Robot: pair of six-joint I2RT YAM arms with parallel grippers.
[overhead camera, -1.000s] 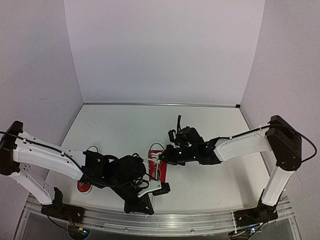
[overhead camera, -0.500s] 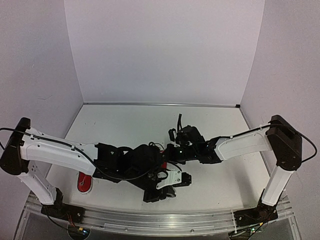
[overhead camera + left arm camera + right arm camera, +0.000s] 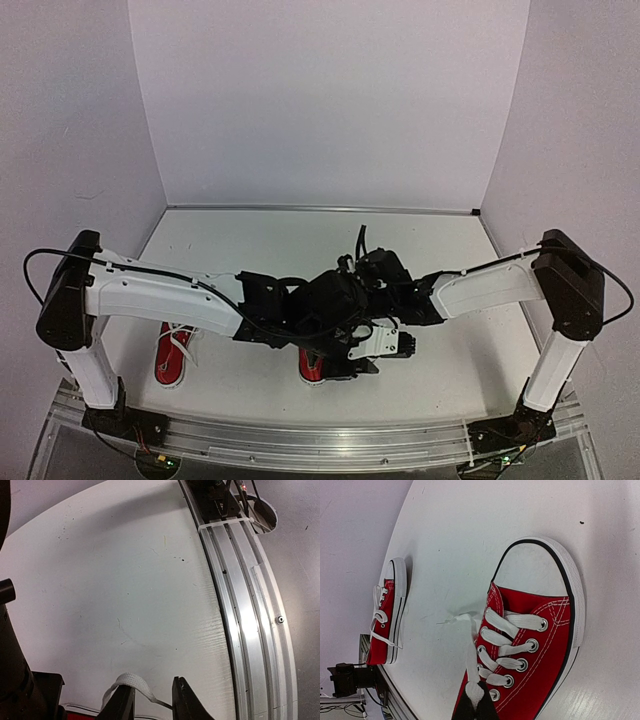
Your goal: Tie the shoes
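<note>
Presumably limp and light, the white lace [image 3: 469, 650] sits pinched in the right gripper [image 3: 476, 702]; the left gripper [image 3: 152, 686], jaws apart, straddles a strand [image 3: 131, 679] best gripped near its end.

Bright diffuse light, soft shadows, glare on the metal rail [image 3: 248, 615], wrist views bowed at edges

**Top external:** fixed high behind the near edge of the desk [image 3: 250, 250], looking down and forward across its whole surface.
**Left wrist:** close above that near edge, facing the aluminium rail [image 3: 250, 605].
**Right wrist:** close over the nearer red sneaker [image 3: 530, 630], looking along the desk — the farther red sneaker [image 3: 387, 615] lies beyond.

Both sneakers also show from above.
</note>
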